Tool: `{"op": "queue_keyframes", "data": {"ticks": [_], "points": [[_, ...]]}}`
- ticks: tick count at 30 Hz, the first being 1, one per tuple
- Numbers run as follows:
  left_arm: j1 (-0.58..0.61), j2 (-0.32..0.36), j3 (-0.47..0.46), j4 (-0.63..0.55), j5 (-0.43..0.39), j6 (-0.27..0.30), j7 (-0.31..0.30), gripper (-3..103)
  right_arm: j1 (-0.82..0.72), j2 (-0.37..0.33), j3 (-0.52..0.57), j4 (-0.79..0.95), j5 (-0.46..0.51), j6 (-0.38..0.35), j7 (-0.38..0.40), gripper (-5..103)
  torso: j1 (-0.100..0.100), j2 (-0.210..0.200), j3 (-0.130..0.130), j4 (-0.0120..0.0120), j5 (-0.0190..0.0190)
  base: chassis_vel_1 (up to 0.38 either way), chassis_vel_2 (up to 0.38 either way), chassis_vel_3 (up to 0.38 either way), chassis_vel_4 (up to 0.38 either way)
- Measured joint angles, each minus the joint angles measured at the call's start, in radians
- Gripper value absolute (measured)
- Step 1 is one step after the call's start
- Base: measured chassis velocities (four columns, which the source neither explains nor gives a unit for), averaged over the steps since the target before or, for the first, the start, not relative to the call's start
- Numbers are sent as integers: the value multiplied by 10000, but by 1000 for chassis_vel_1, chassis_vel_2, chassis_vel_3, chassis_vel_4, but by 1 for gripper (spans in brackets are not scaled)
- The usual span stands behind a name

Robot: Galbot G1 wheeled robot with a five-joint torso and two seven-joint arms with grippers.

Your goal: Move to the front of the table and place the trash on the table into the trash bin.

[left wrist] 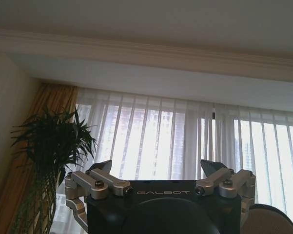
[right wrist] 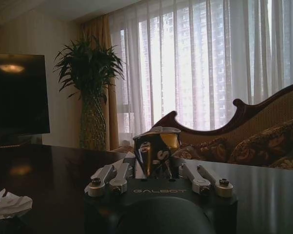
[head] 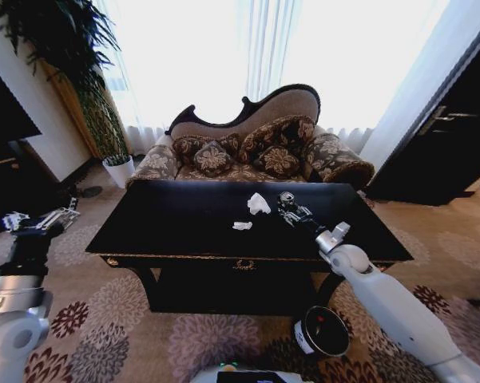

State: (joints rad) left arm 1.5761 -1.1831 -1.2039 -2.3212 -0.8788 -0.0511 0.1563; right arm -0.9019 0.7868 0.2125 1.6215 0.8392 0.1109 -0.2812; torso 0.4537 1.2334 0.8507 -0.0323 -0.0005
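On the glossy black table [head: 184, 239] lie a crumpled white tissue [head: 258, 203] and a small white paper scrap [head: 242, 226]. My right gripper [head: 291, 209] reaches over the table's right part and is closing on a dark crushed can [head: 286, 199]. The right wrist view shows the can [right wrist: 156, 148] upright between the fingers [right wrist: 118, 171], with the tissue [right wrist: 9, 204] lying off to one side. The black trash bin [head: 323, 331] stands on the carpet under my right forearm, in front of the table. My left gripper [head: 41, 221] hangs open, left of the table; its fingertips [left wrist: 103, 168] point forward and slightly up.
A patterned sofa [head: 247, 148] stands behind the table before bright curtained windows. A potted plant [head: 104, 120] is at the back left, a dark door [head: 455, 128] at the right. Patterned carpet [head: 128, 327] lies around the table.
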Motion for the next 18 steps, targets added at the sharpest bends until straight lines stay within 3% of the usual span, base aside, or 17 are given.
{"op": "queue_keyframes", "data": {"ticks": [2, 9, 12, 18], "points": [[1, -15, 18, 0, 26, -11, 1, 100, -24, 2, 17, 11, -23, 0, 4, 37, 0, 0, 0, 0, 0, 0, 0, 0, 0], [35, -93, 90, -52, 80, -42, 10, 100, -344, 17, 318, 219, 75, 17, -50, 5, 1, -3, 3, 0, 8, 0, 0, 0, 0], [38, -89, 68, -52, 76, -45, 10, 100, -506, -13, 504, 326, 109, 9, -117, 2, 3, -6, 5, 0, 14, 0, 0, 0, 0], [38, -93, 65, -94, 59, -65, 11, 100, -1714, -100, 1995, 1569, 486, -181, -526, 0, 4, -7, 3, -1, 5, 0, 0, 0, 0]]}}
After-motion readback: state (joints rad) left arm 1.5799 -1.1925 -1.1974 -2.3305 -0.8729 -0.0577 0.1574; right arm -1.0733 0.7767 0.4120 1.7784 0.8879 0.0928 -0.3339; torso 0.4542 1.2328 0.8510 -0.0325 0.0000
